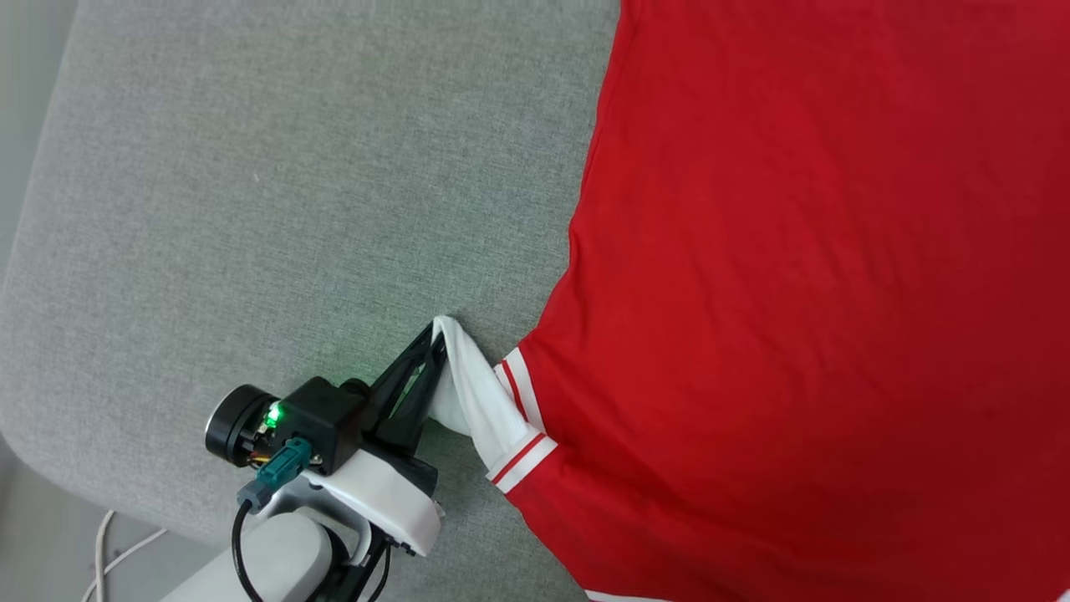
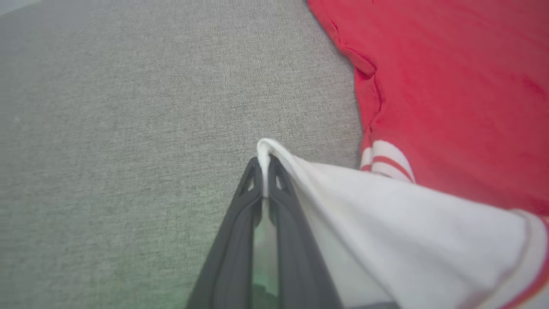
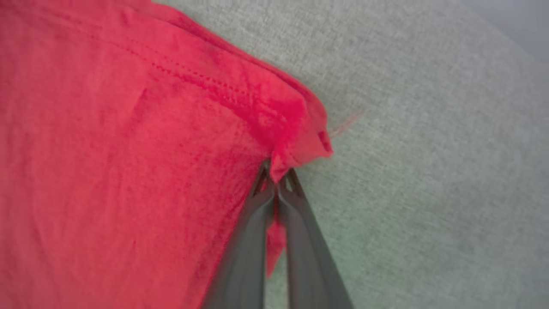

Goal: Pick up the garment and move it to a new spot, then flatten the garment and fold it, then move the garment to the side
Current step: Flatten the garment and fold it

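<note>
**Head view.** The left gripper (image 1: pixel 436 330) lies low over the grey counter (image 1: pixel 251 209). Its jaws are narrow, closed on the folded tip of the white sleeve (image 1: pixel 472 393) of the garment (image 1: pixel 794 293). From the jaw tips the sleeve runs back and to the right as a taut, twisted band. It ends at the red-and-white striped trim (image 1: pixel 522 456) beside the red body. The body lies spread on the counter to the right of the jaws and reaches the top, right and bottom edges. Behind the jaws a green light (image 1: pixel 272 412) glows on the black wrist housing. A pale cable (image 1: pixel 104 552) lies off the counter's edge, behind and left of the jaws.

**Left wrist view.** The two dark fingers (image 2: pixel 231 240) meet at their tips, with a white fold of sleeve pinched between them and standing just past them. The sleeve drapes over the right-hand finger and away to the lower right. Red cloth lies ahead and right of the jaws, bare counter ahead and left.

**Right wrist view.** The right gripper (image 3: pixel 276 176) has its jaws closed on a crumpled, stitched red corner of the garment. Red cloth also shows in the slit between the fingers below the tips. The rest of the garment spreads left of and beyond the jaws, with bare counter to their right. A loose red thread (image 3: pixel 347 122) sticks out just beyond the tips, to the right.
</note>
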Available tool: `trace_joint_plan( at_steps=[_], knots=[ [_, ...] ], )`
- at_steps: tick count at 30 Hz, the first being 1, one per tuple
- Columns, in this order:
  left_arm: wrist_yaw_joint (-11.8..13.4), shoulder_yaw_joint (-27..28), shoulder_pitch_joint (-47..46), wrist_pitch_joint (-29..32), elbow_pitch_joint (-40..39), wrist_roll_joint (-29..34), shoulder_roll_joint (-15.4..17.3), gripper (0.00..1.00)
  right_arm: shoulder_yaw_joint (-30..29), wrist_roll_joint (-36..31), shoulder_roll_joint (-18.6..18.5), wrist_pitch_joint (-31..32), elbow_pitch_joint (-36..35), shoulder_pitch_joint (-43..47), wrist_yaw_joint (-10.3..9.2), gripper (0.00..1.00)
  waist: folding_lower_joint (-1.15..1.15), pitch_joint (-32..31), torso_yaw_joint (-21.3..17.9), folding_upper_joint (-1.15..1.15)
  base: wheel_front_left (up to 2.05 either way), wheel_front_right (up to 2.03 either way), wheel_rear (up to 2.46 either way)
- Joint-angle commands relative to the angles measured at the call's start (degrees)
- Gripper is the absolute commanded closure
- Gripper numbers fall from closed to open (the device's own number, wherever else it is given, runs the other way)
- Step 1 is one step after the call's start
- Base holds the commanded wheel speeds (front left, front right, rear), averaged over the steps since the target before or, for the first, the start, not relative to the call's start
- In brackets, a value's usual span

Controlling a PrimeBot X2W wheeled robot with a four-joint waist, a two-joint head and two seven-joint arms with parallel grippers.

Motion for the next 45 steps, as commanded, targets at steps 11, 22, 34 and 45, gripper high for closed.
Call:
trace_joint_plan(
  at_steps=[11,22,34,45],
  knots=[
    [1.55,0.49,5.18,0.11,1.75,-1.46,1.97,1.0,5.21,6.04,-5.06,-8.46,-4.87,6.92,-0.03,1.0,0.0,-12.73,-4.7,0.0,0.0,0.0,0.0],
    [3.7,1.25,12.4,1.09,0.75,-4.56,6.21,1.0,6.23,18.94,-19.73,-18.62,-20.12,37.63,-0.03,1.0,0.0,-23.62,-10.08,0.0,0.0,0.0,0.0],
    [4.81,2.17,15.74,0.72,0.25,-5.97,7.94,1.0,0.85,22.88,-19.13,-25.23,-21.56,66.62,-0.03,1.0,0.0,-25.43,-12.86,0.0,0.0,0.0,0.0],
    [4.17,1.83,14.76,0.83,1.24,-5.73,7.53,1.0,-5.02,17.45,-11.05,-29.68,-21.0,69.95,-0.06,0.0,0.0,-25.41,-13.45,0.0,0.0,0.0,0.0]
  ],
)
